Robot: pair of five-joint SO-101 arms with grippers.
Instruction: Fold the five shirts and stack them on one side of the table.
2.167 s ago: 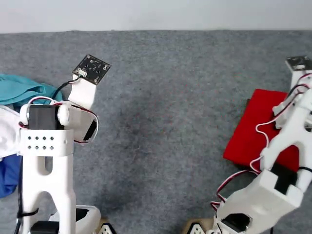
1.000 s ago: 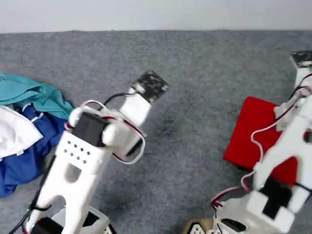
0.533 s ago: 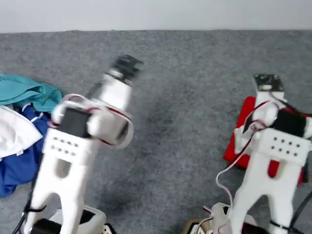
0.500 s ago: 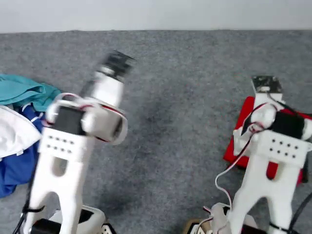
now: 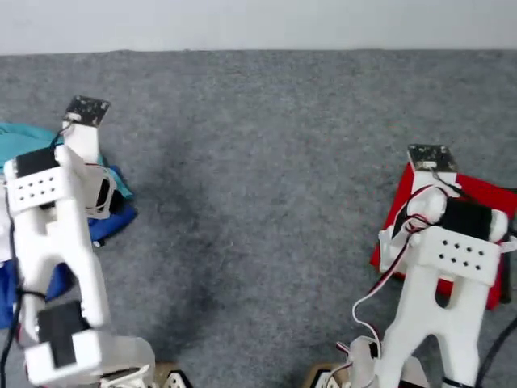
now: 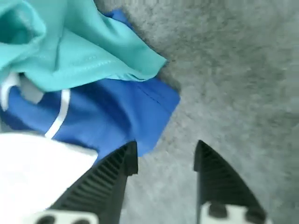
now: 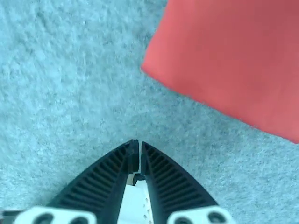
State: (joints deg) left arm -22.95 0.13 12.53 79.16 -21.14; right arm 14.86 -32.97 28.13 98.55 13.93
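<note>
Grey felt table (image 5: pixel 275 162), with a loose heap of teal shirt (image 6: pixel 79 51), blue shirt (image 6: pixel 117 112) and white shirt (image 6: pixel 37 163) at its left side and a flat red shirt (image 7: pixel 233 56) at its right. The left hand (image 6: pixel 166 147) hangs open over the blue shirt's corner. The right hand (image 7: pixel 139 144) is closed above the table, just beside the red shirt.

Grey, felt-like tabletop (image 5: pixel 275 178) ran wide from side to side, its nap coarse and speckled up close. Along the far edge, a plain pale wall (image 5: pixel 258 24) met it in a straight line. Light fell soft and even.
</note>
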